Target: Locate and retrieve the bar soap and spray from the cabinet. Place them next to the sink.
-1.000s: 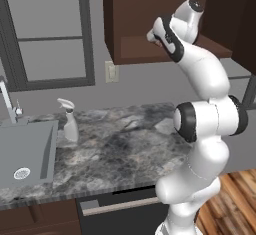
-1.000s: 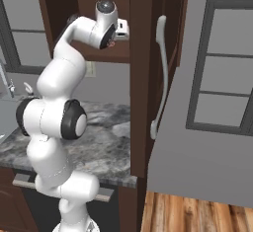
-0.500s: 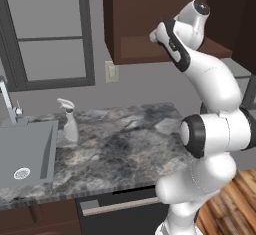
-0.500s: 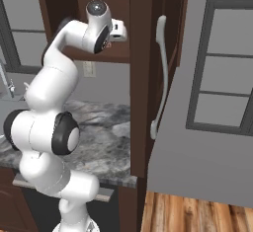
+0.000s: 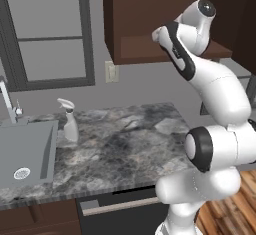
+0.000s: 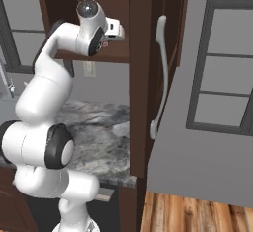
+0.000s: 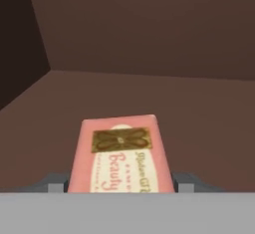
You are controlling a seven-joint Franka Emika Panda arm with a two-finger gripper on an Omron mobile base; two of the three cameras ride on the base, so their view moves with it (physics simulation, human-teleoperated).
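In the hand view the bar soap, a pink block with a gold-brown label, is held lengthwise, raised off the floor of the dark reddish-brown cabinet. My gripper is shut on it, one dark fingertip against each long side. From the base views my gripper reaches into the cabinet at shelf height. The pale spray stands upright on the counter just right of the sink. A thin faucet rises at the sink's far left.
The cabinet's door stands open toward the base, its long pale handle close to the right of my arm. A grey marbled counter runs below the cabinet. A wall outlet sits beside the window.
The arm's elbow has sunk and folded back, drawing the hand back a little toward the base. The spray has not moved.
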